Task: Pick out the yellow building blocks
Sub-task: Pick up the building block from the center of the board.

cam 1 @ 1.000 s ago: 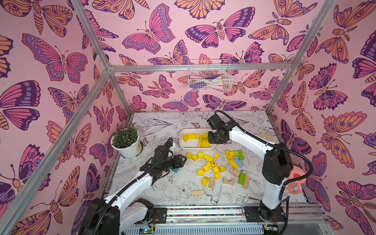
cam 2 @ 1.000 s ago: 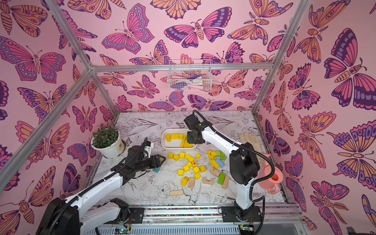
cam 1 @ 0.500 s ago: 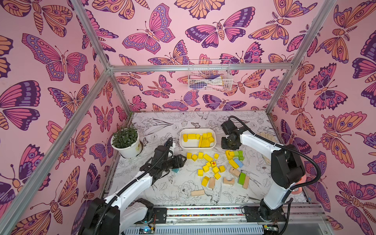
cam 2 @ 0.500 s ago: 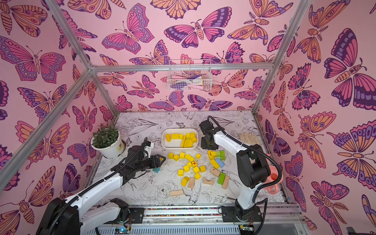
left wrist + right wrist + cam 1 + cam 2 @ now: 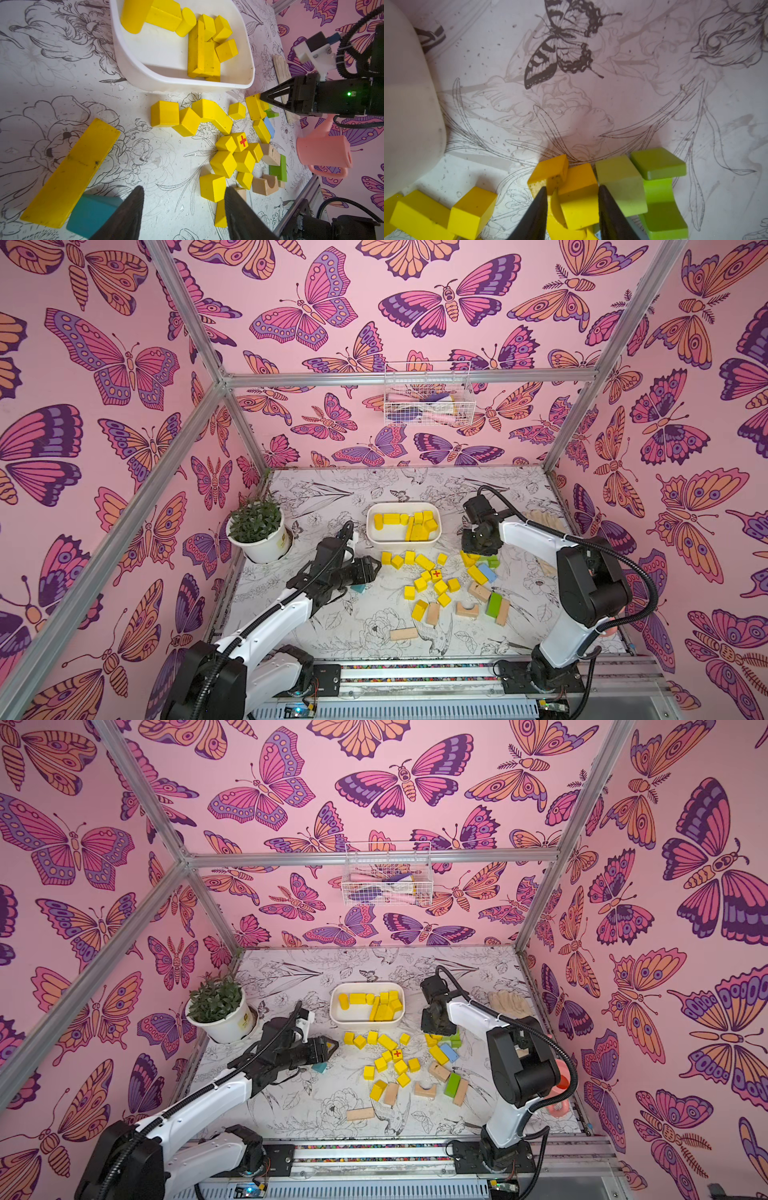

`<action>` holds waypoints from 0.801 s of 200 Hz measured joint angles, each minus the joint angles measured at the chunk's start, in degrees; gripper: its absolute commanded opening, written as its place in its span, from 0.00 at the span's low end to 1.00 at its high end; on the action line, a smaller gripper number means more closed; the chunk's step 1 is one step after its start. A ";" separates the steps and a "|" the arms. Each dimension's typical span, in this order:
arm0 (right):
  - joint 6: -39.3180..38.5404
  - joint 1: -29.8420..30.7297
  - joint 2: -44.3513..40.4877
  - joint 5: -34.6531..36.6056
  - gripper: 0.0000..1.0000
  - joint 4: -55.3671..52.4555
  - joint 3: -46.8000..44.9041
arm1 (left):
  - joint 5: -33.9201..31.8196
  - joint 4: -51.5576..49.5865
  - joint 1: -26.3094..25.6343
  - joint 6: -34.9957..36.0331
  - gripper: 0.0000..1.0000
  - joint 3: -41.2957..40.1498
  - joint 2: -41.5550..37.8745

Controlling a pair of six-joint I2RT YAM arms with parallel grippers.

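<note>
Several yellow building blocks (image 5: 415,524) lie in the white tray (image 5: 374,537). More of them are scattered in front of it, among them the cube with a red cross (image 5: 436,573) (image 5: 242,141). My right gripper (image 5: 478,551) (image 5: 572,189) is down at the right end of the pile. It is open, with its fingers on either side of a yellow cube (image 5: 579,199) next to green blocks (image 5: 618,182). My left gripper (image 5: 372,568) (image 5: 184,193) hovers open and empty left of the pile. It is above a long yellow bar (image 5: 70,172) and a teal block (image 5: 91,214).
Tan blocks (image 5: 478,591), a green block (image 5: 494,605) and a blue one (image 5: 487,572) mix with the yellow ones at the right front. A potted plant (image 5: 257,531) stands at the left wall, a pink watering can (image 5: 324,151) by the right arm's base. A wire basket (image 5: 428,396) hangs on the back wall.
My right gripper has moved from over the tray to the right and down onto the yellow blocks beside the green ones. The left arm has not moved.
</note>
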 measured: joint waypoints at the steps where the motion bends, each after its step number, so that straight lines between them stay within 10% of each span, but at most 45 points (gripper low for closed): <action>1: 0.02 0.00 0.00 -0.07 0.42 0.07 -0.07 | 0.00 0.00 0.00 0.00 0.62 0.00 0.02; 160: 3.80 -1.88 -4.39 -4.85 0.42 6.78 -10.49 | -0.02 0.02 0.00 -0.85 0.62 0.00 0.57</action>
